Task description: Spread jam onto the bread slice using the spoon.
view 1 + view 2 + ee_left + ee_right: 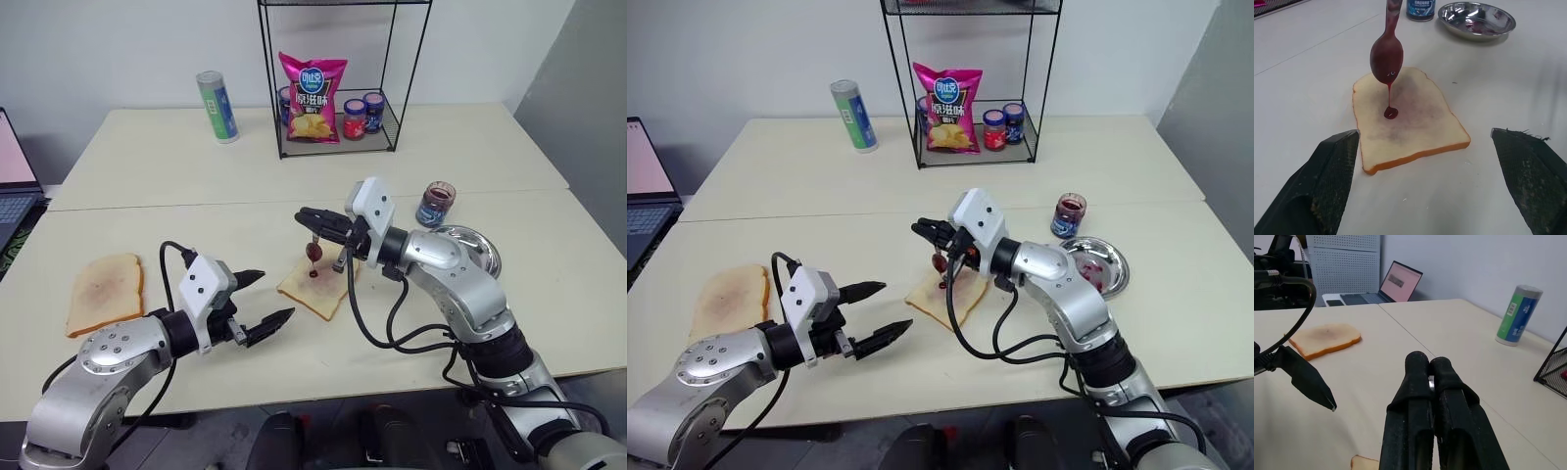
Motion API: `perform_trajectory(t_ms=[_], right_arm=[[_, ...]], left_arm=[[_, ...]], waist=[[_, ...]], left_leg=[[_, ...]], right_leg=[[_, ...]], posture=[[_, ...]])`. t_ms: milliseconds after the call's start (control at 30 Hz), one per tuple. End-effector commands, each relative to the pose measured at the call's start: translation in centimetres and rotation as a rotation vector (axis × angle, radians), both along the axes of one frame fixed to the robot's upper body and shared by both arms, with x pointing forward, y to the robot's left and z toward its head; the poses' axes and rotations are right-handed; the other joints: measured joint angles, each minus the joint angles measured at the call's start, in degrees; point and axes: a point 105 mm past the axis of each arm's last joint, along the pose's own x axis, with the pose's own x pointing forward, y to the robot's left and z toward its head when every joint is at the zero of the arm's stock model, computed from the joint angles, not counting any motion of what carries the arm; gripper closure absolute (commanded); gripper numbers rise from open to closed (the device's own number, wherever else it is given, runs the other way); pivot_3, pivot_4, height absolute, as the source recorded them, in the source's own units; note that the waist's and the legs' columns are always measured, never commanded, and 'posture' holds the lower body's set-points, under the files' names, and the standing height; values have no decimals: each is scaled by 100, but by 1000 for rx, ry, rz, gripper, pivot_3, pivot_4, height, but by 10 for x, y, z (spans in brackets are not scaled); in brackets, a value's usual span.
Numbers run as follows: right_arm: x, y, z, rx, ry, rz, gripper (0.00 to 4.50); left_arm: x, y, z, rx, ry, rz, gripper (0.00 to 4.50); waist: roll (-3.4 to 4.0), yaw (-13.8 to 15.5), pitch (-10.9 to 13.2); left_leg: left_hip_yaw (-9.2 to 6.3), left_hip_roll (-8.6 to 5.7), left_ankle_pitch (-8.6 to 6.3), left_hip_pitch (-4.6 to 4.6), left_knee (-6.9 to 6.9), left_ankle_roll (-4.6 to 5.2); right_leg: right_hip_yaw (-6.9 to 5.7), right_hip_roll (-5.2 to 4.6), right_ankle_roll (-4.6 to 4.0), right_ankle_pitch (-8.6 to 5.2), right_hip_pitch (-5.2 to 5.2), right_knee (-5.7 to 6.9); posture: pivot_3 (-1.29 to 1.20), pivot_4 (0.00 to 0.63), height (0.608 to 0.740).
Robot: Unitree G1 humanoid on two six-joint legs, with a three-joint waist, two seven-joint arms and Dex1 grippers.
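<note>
Around the work spot the cream table (196, 211) carries a good deal: a wire rack (338, 78) at the back holding a pink chip bag (312, 98) and three small lidded jars (362, 116), a green and blue can (217, 106) just to the rack's left, an open jam jar (436, 205) near the right side, and a round metal dish (480, 250) with red smears just beside that jar. A second slice of bread (104, 292) with a faint brown stain lies well to the left, and a laptop (12, 186) sits at the far left edge. Nothing lies between the grippers and the bread slice (317, 285), which rests flat near the table's middle, its rounded top facing the rack and its pinkish centre marked with a small wet blob of jam (1391, 113).

The right gripper (312, 219) has its fingers pressed together on the spoon (1387, 51), pinching the slim handle. The spoon hangs nearly upright above the slice, handle up, bowl down and coated dark red; a thin string of jam runs from the bowl's tip to the blob on the bread.

The left gripper (266, 302) hovers low over the table just left of the slice, pointing toward it, its fingers spread wide with nothing between them.
</note>
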Motion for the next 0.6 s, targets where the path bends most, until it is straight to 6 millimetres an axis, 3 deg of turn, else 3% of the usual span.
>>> perform_trajectory(t_ms=[33,400,600], right_arm=[[10,-10,24,173,90,-54,4480],[41,-36,-11,528,652,-189,4480],[42,-30,-30,541,760,-203,4480]], left_arm=[[0,3,7,8,-26,-7,0],[3,2,6,14,-17,-19,0],[5,1,7,22,-24,-28,0]], waist=[[0,0,0],[0,-1,0],[1,-5,0]], left_leg=[[0,1,0,0,0,0],[1,2,0,-2,-3,-1],[0,1,0,-3,-4,-1]], right_leg=[[0,0,0,0,0,0],[1,-2,-6,3,0,-2],[0,-1,-6,3,-1,-1]], posture=[[0,150,740],[0,150,740],[0,150,740]])
